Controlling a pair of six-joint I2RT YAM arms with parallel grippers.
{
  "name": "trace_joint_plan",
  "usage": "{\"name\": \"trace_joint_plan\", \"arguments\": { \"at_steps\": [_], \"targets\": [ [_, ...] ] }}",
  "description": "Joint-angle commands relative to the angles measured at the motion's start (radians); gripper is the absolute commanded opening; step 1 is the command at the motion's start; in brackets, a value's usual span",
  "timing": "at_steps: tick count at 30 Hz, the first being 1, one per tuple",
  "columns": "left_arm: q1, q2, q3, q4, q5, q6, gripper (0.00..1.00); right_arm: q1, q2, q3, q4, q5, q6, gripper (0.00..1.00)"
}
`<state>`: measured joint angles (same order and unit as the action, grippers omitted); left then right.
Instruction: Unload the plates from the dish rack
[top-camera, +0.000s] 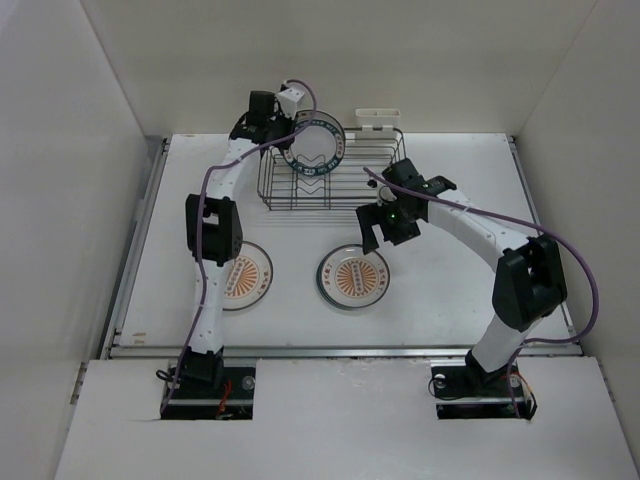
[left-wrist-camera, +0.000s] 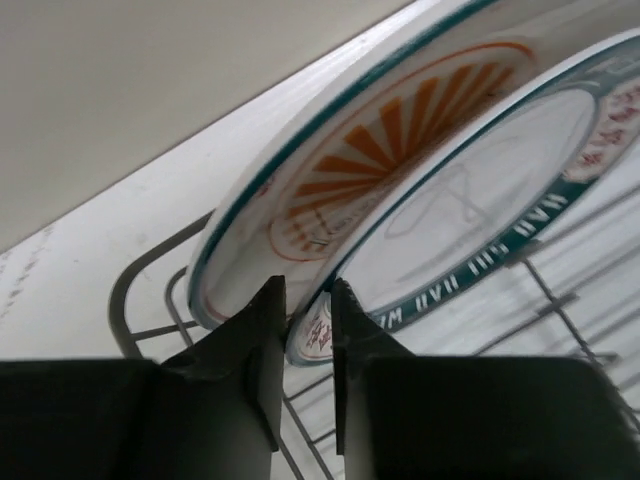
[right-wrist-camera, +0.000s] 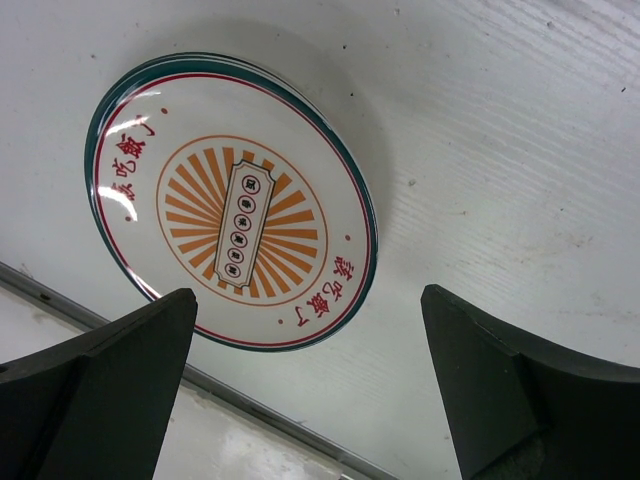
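left gripper at the dish rack
it apparently pinched the rim of a green-rimmed plate; right gripper gaped above a sunburst plate.

White table, faintly flecked with dark specks. Dark grey wire dish rack with a white caddy.

On the front rack plate: white centre with a thin grey outline drawing, dark-green rim band with white lettering, red characters on white patches. On the rear rack plate: orange sunburst, thin orange-red ring, green edge.

On the centre table plate: orange rays around a white ticket-shaped panel with black characters, red ring, red characters, dark-green edge. Same orange sunburst on the left table plate.

Black fingers, white-and-black arms, purple cables.
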<state>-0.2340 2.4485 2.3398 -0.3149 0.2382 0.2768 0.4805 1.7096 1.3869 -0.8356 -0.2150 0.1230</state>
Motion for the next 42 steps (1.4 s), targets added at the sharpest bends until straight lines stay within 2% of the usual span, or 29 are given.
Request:
{"name": "trace_joint_plan", "arguments": {
  "at_steps": [1, 2, 6, 10, 19, 27, 33, 36, 42],
  "targets": [
    [-0.004, -0.017, 0.039, -0.01, 0.047, -0.03, 0.05, 0.012, -0.041, 0.038, -0.016, 0.023, -0.003, 1.0],
    [-0.004, -0.034, 0.018, 0.006, 0.03, -0.03, 0.0, 0.012, -0.041, 0.038, -0.016, 0.023, -0.003, 1.0],
    [-0.004, -0.115, -0.072, 0.094, 0.006, -0.008, 0.0, 0.012, -0.022, 0.049, -0.025, 0.023, -0.003, 1.0],
    [0.005, -0.166, -0.062, 0.092, 0.05, -0.008, 0.0, 0.012, -0.022, 0.058, -0.025, 0.023, -0.003, 1.0],
    [0.005, -0.276, -0.034, -0.033, 0.167, -0.018, 0.0, 0.012, -0.051, 0.067, -0.004, 0.014, -0.003, 1.0],
    [0.005, -0.358, 0.055, -0.196, 0.254, -0.111, 0.0, 0.012, -0.073, 0.087, 0.029, 0.014, 0.015, 1.0],
    [0.005, -0.418, 0.067, -0.351, 0.34, -0.157, 0.0, 0.012, -0.159, 0.087, 0.099, -0.001, 0.049, 1.0],
    [0.005, -0.439, 0.067, -0.455, 0.378, -0.168, 0.0, -0.008, -0.189, 0.098, 0.099, 0.075, 0.082, 1.0],
    [0.005, -0.499, -0.097, -0.676, 0.552, -0.006, 0.0, -0.042, -0.358, 0.116, 0.049, 0.383, 0.21, 1.0]
  ]
}}
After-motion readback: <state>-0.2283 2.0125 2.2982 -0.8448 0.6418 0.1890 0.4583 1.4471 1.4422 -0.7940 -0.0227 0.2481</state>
